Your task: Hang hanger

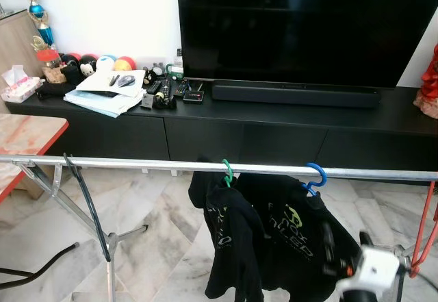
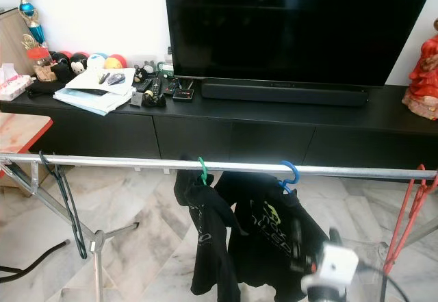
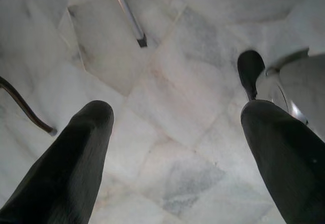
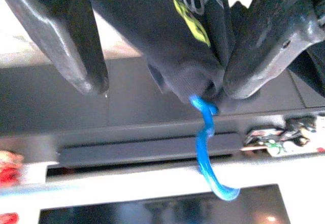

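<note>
The right gripper's (image 4: 162,89) two black fingers (image 4: 269,51) stand apart, with the collar of a black T-shirt (image 1: 294,237) and the neck of its blue hanger (image 4: 208,153) between them; the finger beside the blue hook lies against the collar, the other is clear of the cloth. The left gripper's (image 3: 177,153) fingers (image 3: 76,158) are spread wide over the marble floor (image 3: 167,132), holding nothing.

The blue hanger's hook (image 1: 315,175) sits over the silver rail (image 1: 150,165) of a drying rack, right of centre. At its 9 o'clock a green hanger (image 1: 226,174) carries a second black garment (image 1: 222,247). The T-shirt's green and grey print is too blurred to read. A bare dark hanger (image 1: 85,199) hangs at the rail's left end and a red hanger (image 1: 424,233) at its right end. Behind stand a black TV cabinet (image 1: 239,134), television (image 1: 301,24) and soundbar (image 1: 294,95).
</note>
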Tool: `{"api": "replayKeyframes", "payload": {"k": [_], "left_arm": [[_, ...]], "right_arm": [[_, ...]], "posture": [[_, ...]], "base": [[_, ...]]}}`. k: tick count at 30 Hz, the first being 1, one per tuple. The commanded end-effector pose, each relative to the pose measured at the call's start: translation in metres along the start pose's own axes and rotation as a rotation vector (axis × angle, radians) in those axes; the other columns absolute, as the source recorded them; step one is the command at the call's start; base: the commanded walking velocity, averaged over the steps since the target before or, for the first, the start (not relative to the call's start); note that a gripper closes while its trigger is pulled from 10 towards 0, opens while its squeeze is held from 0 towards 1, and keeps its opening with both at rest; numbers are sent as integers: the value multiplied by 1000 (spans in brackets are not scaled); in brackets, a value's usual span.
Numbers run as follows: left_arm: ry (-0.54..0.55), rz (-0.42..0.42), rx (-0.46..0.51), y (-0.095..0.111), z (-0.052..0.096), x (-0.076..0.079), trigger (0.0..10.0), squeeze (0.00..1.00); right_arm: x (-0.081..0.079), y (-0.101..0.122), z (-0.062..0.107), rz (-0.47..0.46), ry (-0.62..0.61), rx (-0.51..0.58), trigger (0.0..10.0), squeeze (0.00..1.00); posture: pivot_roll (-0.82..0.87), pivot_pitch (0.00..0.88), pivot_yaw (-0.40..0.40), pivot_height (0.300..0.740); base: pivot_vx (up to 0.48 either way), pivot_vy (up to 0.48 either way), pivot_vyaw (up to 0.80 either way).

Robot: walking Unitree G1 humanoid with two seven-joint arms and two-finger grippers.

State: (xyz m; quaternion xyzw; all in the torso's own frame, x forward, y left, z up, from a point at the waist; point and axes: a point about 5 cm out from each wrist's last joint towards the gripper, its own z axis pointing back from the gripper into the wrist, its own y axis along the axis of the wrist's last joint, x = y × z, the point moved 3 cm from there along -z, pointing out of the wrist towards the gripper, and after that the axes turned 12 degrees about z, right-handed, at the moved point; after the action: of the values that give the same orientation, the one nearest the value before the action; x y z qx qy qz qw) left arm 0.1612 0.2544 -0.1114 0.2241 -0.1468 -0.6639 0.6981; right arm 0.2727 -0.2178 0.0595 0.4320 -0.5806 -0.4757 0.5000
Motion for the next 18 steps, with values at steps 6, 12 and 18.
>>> {"api": "replayKeyframes", "payload": {"k": [6, 12, 18], "left_arm": [[14, -11, -17, 2, 1, -9, 10000, 0], [17, -13, -23, -3, 2, -13, 10000, 0], [23, 18, -21, -7, 2, -9, 10000, 0]], "right_arm": [[3, 16, -30, 54, 60, -44, 10000, 0], [4, 20, -38, 94, 119, -93, 10000, 0], [2, 14, -42, 86, 224, -168, 10000, 0]], "posture": [[12, 0, 60, 740], [17, 0, 51, 740], [46, 0, 24, 740]], "base": [[0, 0, 0], [0, 0, 0], [0, 0, 0]]}}
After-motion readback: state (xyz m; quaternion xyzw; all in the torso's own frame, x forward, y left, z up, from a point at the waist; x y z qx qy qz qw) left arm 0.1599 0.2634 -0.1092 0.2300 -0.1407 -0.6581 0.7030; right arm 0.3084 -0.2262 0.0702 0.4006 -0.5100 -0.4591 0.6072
